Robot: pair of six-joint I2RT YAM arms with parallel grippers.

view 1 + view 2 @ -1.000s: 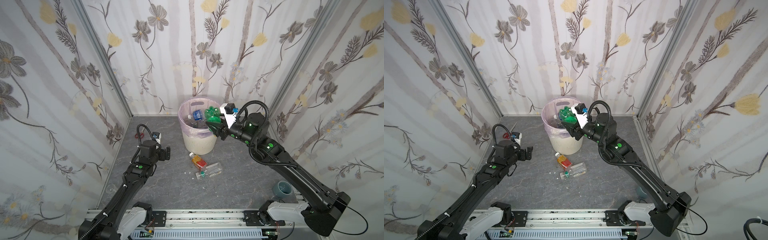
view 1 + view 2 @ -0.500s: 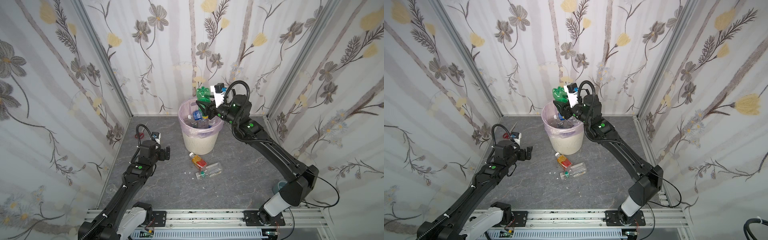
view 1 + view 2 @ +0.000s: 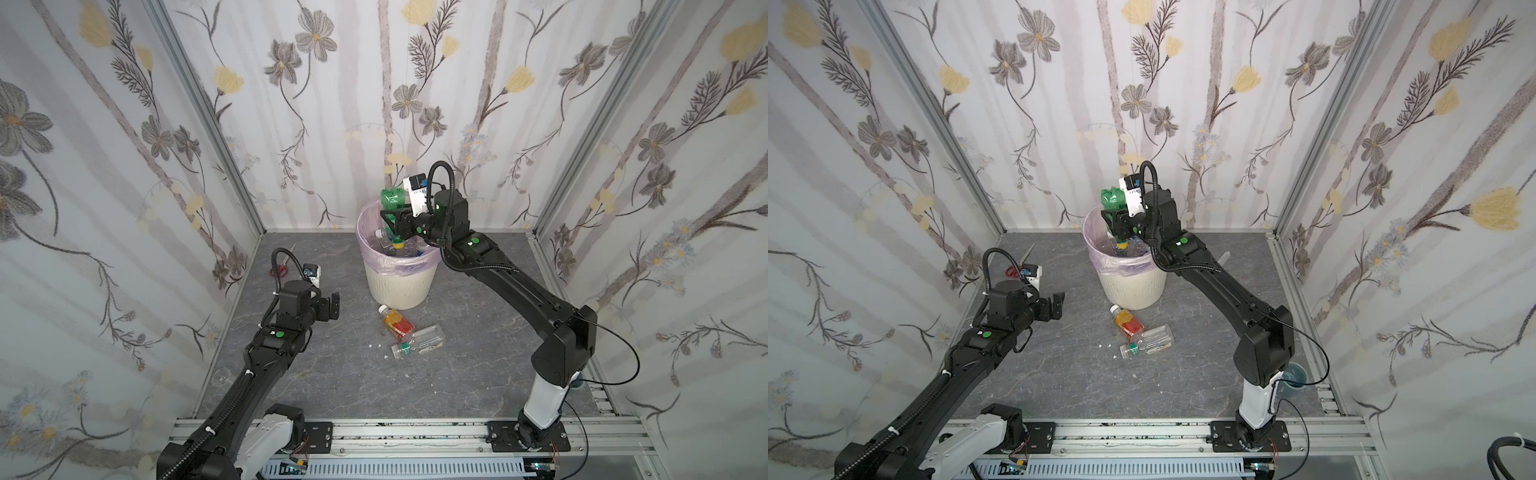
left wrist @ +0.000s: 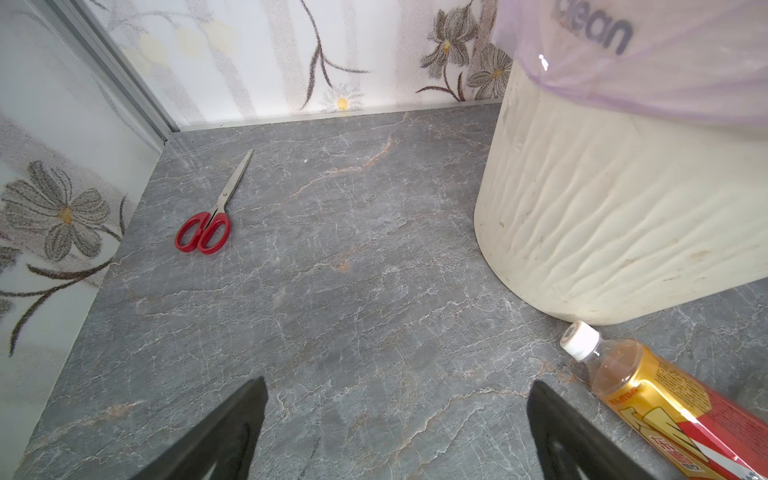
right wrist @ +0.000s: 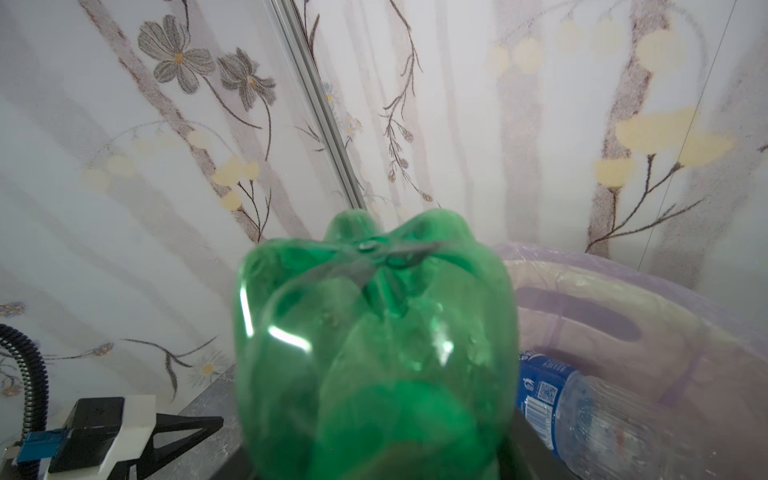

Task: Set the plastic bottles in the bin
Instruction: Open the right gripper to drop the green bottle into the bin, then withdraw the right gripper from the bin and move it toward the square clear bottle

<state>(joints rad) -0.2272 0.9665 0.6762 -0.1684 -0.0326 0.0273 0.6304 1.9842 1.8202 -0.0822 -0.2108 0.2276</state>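
Right gripper [image 3: 392, 220], upper centre, is clamped on a green bottle [image 3: 392, 198] held cap-down inside the bin [image 3: 401, 284] rim. Left gripper [image 3: 333, 302], jaws apart, hovers mid-left over open floor [image 3: 332, 374]. An orange bottle [image 3: 395, 321] and a clear bottle [image 3: 422, 338] lie just below the bin.

The right arm is extended over the bin [image 3: 401, 282], and the right gripper [image 3: 392, 222] is held above its rim, clamped on a green bottle [image 3: 392, 198], cap downward. The left arm is held low, left of the bin, with the left gripper [image 3: 335, 304] spread wide and empty.
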